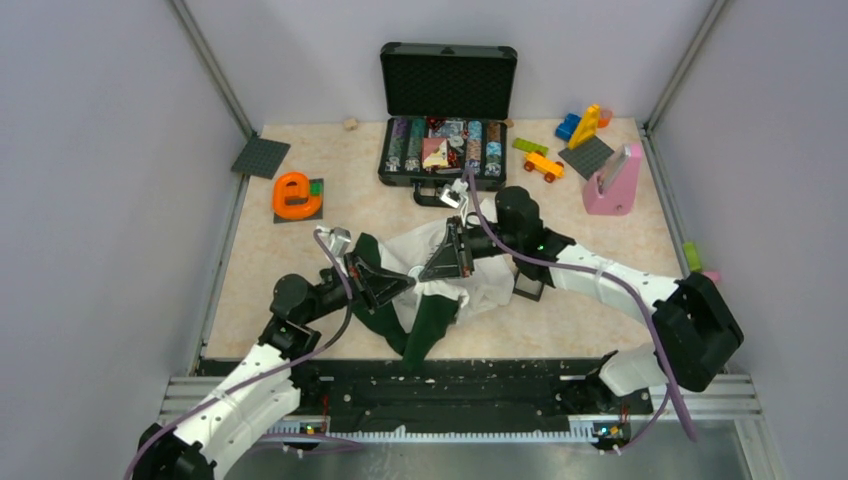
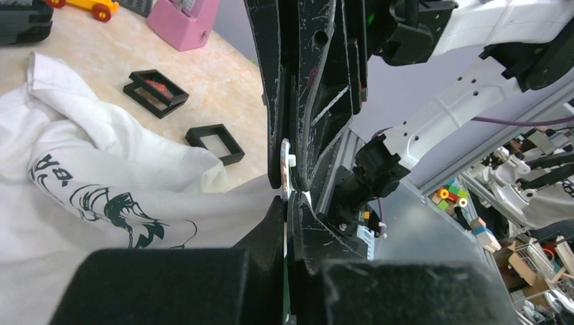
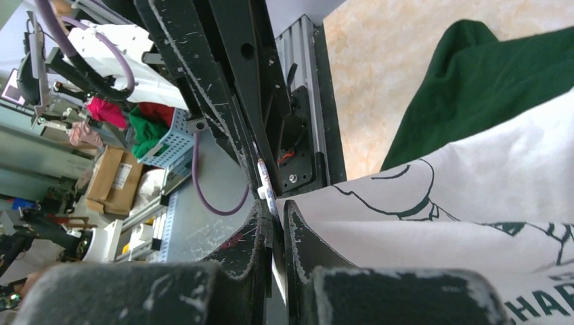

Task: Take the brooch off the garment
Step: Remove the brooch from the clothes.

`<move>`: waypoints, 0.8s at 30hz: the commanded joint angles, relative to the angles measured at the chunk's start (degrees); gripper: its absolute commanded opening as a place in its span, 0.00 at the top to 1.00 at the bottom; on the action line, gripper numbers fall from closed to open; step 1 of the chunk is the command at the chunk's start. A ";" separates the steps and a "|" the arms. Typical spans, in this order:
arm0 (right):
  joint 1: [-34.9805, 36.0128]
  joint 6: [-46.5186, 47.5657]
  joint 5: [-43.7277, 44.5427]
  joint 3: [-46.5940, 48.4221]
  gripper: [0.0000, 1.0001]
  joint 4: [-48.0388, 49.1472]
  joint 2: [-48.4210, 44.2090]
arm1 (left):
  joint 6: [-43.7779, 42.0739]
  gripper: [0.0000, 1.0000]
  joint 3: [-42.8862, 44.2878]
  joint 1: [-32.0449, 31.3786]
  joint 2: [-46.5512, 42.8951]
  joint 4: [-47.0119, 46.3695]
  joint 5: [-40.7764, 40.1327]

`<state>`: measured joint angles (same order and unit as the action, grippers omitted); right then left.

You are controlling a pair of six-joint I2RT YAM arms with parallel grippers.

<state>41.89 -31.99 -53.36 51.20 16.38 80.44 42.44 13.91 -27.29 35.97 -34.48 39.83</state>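
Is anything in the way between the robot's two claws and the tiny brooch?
Nothing visible. The left gripper and right gripper are shut tip to tip on a small white, red-tinged piece, apparently the brooch, at the edge of the white garment. Only that fabric lies right beside it.

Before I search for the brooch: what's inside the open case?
In the case, rows of small colourful pieces flank a pink-white item. Whatever lies beneath them is covered, and the pieces are too small to identify.
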 commanded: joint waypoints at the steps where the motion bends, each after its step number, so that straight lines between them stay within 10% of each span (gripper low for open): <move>1: 0.56 1.91 7.32 3.14 0.95 -1.71 3.14 | -3.77 1.00 3.40 -4.07 -0.76 -2.42 2.72; 24: 1.89 7.80 7.66 4.58 0.79 -7.55 3.28 | -4.87 1.00 4.87 -4.96 0.06 7.41 -7.88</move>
<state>41.85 -26.17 -49.93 54.15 6.83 84.16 36.64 15.11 -30.28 37.71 -24.86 32.86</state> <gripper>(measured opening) 0.185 0.011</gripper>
